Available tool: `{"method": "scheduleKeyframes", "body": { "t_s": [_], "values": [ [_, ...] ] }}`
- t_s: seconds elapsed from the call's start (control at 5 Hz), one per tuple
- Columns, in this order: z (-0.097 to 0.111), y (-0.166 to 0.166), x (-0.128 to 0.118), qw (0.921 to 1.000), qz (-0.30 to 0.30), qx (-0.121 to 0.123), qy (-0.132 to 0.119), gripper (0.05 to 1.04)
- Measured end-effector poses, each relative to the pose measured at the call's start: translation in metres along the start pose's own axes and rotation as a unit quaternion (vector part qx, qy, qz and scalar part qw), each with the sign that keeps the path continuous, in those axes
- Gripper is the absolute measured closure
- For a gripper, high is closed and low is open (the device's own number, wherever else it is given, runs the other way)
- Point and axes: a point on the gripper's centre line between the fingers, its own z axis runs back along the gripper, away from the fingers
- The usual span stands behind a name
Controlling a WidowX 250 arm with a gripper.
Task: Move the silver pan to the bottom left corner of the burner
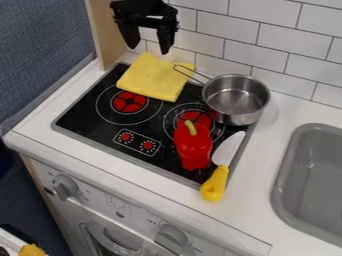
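Well, the gripper [148, 49] hangs by the wall [240, 31], fingers wide apart; the pan [235, 97] sits at the back right of the hob [87, 117], partly over the counter [279, 112], handle toward the cloth [153, 77], with the pepper [193, 148] and knife [221, 168] nearer the front

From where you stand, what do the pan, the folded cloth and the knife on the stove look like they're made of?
Round silver pan: polished metal, likely steel, judging by its bright reflections. Folded yellow cloth: soft, matte fabric, perhaps microfibre, given its slightly rumpled edges. Toy knife: probably plastic, with a smooth yellow handle and a pale grey blade; the blade's exact material stays uncertain.
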Motion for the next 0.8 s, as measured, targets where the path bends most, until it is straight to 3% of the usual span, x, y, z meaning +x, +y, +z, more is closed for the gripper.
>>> {"method": "scheduleKeyframes", "body": {
  "t_s": [0.2,0.4,0.8],
  "values": [
    [-0.014,-0.001,-0.005,0.9998,0.002,-0.005,0.018,0.085],
    [-0.018,-0.018,-0.002,0.9994,-0.026,-0.016,0.016,0.085],
    [-0.014,-0.106,-0.003,0.9861,-0.160,-0.040,0.021,0.085]
  ]
}}
